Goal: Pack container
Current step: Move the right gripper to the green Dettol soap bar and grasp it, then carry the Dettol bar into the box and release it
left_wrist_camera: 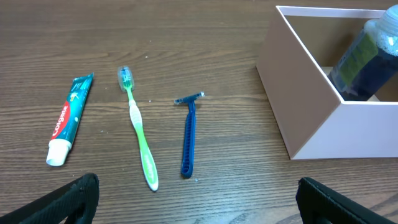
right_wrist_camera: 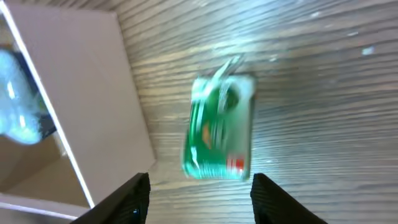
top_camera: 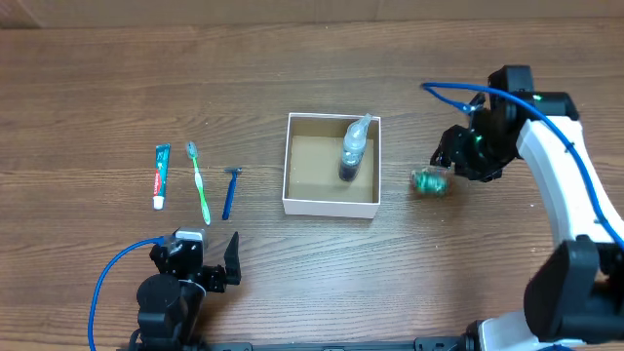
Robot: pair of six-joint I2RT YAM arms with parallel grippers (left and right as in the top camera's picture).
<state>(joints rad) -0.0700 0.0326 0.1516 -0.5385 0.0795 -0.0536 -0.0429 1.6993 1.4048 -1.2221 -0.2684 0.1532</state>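
The container (top_camera: 331, 206), a white shallow box with a brown inside, sits at the table's middle with a clear bottle (top_camera: 353, 148) standing in it; both show in the left wrist view (left_wrist_camera: 317, 112) and right wrist view (right_wrist_camera: 87, 106). A small green packet (top_camera: 429, 182) lies right of the box, blurred in the right wrist view (right_wrist_camera: 219, 127). My right gripper (top_camera: 450, 156) is open just above and beside it, empty. My left gripper (top_camera: 210, 273) is open and empty near the front edge. Toothpaste (top_camera: 161, 175), a green toothbrush (top_camera: 199, 181) and a blue razor (top_camera: 230, 191) lie left of the box.
The same toothpaste (left_wrist_camera: 67, 118), toothbrush (left_wrist_camera: 140, 134) and razor (left_wrist_camera: 188, 134) lie on the wood table ahead of my left gripper (left_wrist_camera: 198, 202). The right arm's blue cable (top_camera: 458, 93) loops above the table at right.
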